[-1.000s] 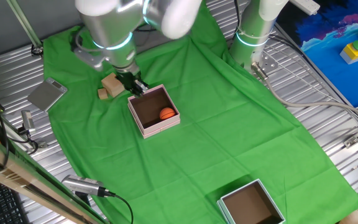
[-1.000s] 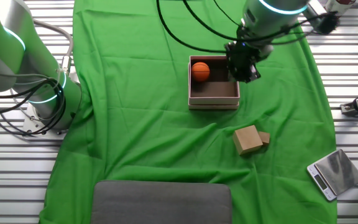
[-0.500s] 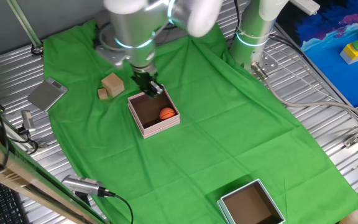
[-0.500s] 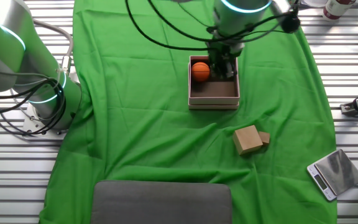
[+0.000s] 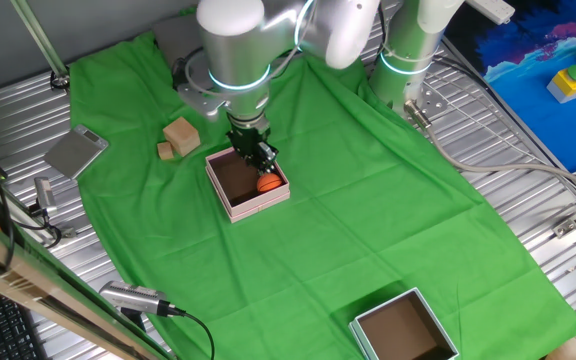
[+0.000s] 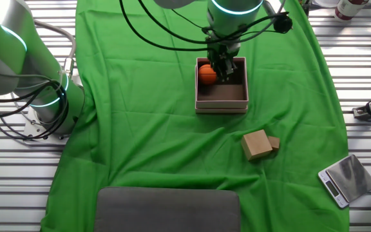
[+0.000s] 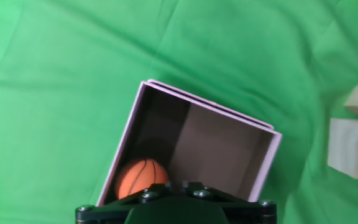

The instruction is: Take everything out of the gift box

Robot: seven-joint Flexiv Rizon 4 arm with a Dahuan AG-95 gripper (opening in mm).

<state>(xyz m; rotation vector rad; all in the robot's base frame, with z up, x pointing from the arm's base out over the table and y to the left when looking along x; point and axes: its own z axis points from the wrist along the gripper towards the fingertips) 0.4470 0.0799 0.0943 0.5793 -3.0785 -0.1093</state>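
gripper (image 5: 262,163) should be centred over the orange ball (image 7: 141,177) before it's lowered into the gift box (image 7: 124,141), claw width can't be made out tbh

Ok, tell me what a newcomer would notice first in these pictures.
First, the silver arm reaching down so that its gripper hangs over the small pink gift box in the middle of the bright green cloth. Next, the orange ball in a corner of the box's dark inside. Then the tan wooden cube lying outside the box on the cloth with a smaller brown block against it.
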